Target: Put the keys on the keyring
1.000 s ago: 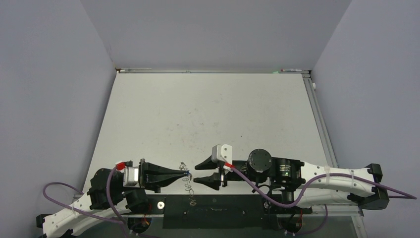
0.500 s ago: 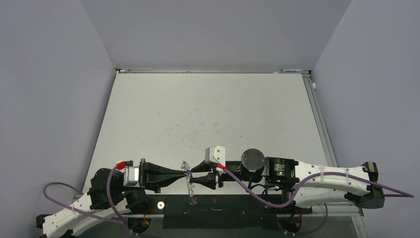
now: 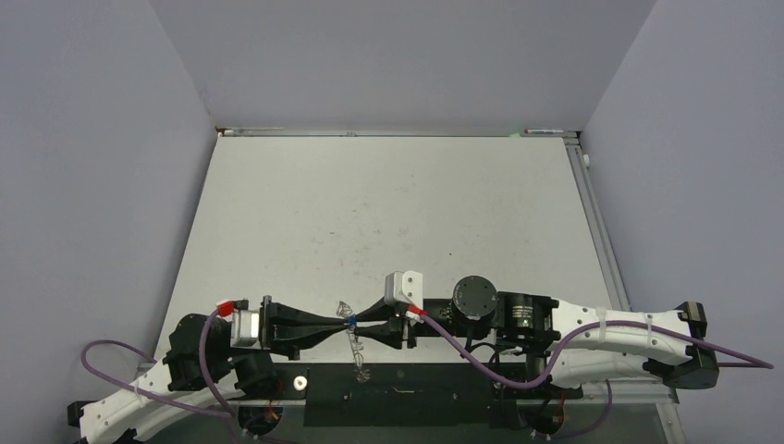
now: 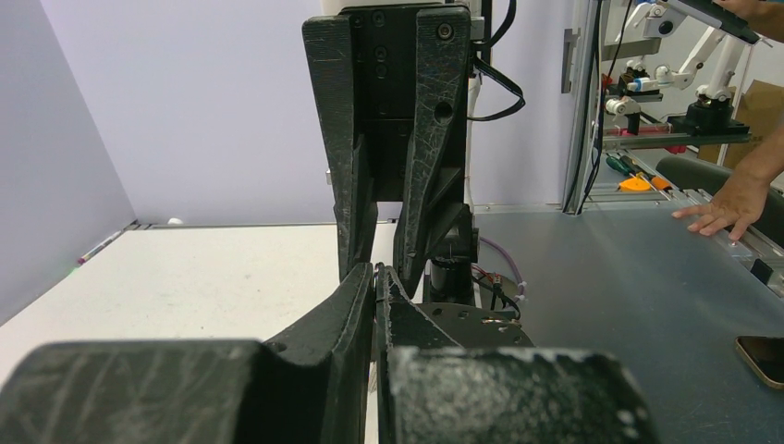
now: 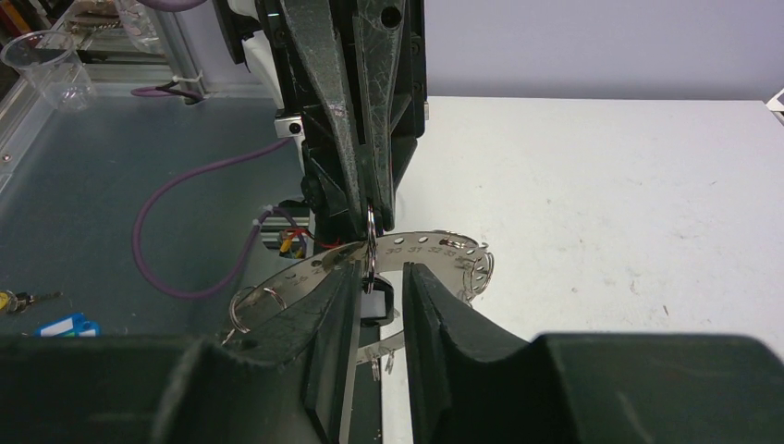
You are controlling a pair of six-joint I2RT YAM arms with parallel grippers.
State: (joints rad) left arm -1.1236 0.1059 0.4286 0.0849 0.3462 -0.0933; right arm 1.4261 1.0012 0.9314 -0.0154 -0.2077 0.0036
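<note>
The keyring [image 5: 434, 248], a flat grey numbered band fringed with wire loops, hangs edge-on in the top view [image 3: 355, 350] near the table's front edge. My left gripper [image 5: 370, 208] is shut on a small silver loop [image 5: 370, 231] that passes through the ring's rim. A dark key [image 5: 373, 305] hangs from that loop, and a speck of blue [image 3: 351, 322] shows there from above. My right gripper [image 5: 379, 301] faces the left one tip to tip, its jaws narrowly apart around the dark key. The left gripper's tips [image 4: 374, 273] are pressed together.
A black base plate [image 3: 416, 393] and purple cables [image 5: 185, 231] lie along the near edge. A plastic cup [image 5: 46, 69] and a blue tag [image 5: 63, 326] sit on the side bench. A person's hand [image 4: 726, 211] rests off the table. Grey walls enclose the white table [image 3: 388, 213].
My right gripper has slid left up to the left gripper's tips, and its jaws have narrowed around the hanging key. The left arm has held still, and the keyring has swung slightly.
</note>
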